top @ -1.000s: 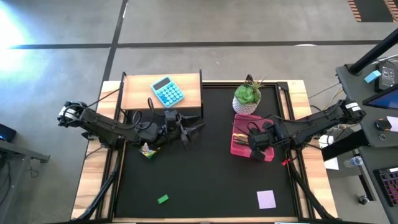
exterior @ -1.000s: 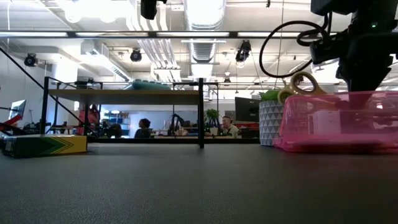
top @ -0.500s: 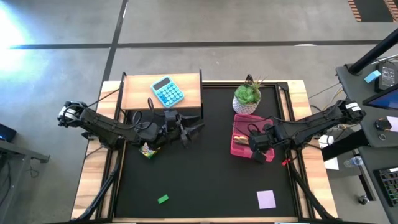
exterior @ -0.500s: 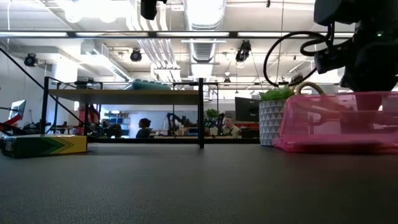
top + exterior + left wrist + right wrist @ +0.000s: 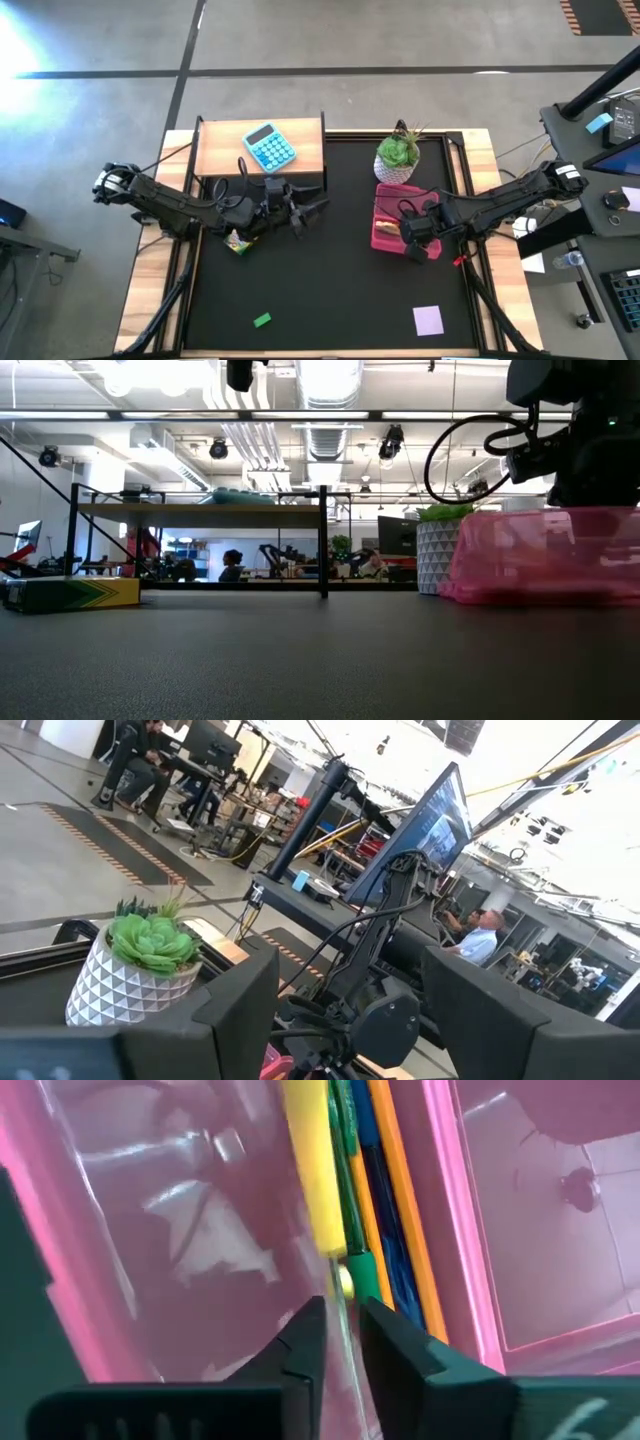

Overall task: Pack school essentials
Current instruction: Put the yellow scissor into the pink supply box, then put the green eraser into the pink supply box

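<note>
A pink translucent box stands right of the table's middle, next to the potted plant. It holds orange, green and blue pencils and yellow-handled scissors. My right gripper reaches down into the box, shut on the scissors. My left gripper is open and empty, raised left of the middle. The crayon box lies flat below the left arm. The green eraser and the lilac notepad lie near the front edge. My right gripper pinches the scissors' thin blade end between its two fingers. The fingers come from above into the pink box and lie along the scissors. The yellow handle stretches away from the fingers, beside the pencils and inside the box's walls.
A light-blue calculator lies on a wooden riser at the back left. The riser's black legs stand on the dark mat. People sit at desks in the room beyond the table.
My right gripper has gone down into the pink box with the scissors. The scissors' handle loops, which stood above the box's rim in the low view, have sunk below it and out of sight.
</note>
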